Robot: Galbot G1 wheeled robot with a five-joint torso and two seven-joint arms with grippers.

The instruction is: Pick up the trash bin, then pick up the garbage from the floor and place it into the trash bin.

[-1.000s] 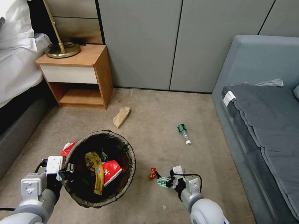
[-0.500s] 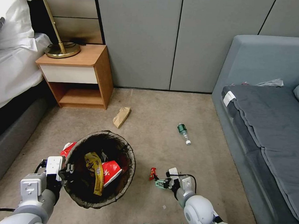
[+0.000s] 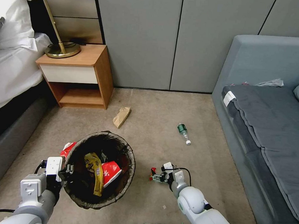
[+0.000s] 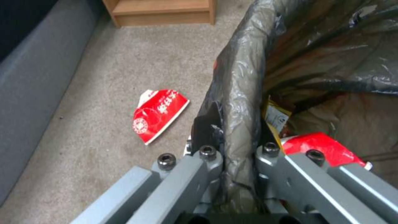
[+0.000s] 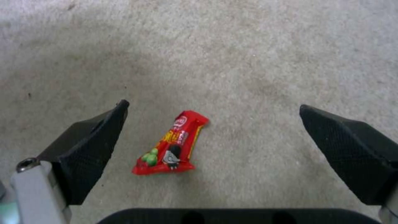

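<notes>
Beige carpet [image 3: 156, 105] covered the floor beneath grey wall panels [image 3: 142, 39]. A wooden nightstand [image 3: 79, 76] carrying a brass lamp [image 3: 58, 38] stood beside a white-sheeted bed [image 3: 13, 63]. A grey-blue sofa [image 3: 265, 107] lined the right.

Even, soft indoor light; faint shadows on the beige short-pile carpet [image 3: 154, 148]. Both wrist views slightly blurred.

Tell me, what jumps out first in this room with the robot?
The trash bin, lined with a dark bag and already holding red and yellow wrappers, hangs from the left gripper, which is clamped on its rim. Beside it, the right gripper hovers open over a small red snack wrapper on the carpet. Farther off lie a green bottle and a brown paper scrap.
</notes>
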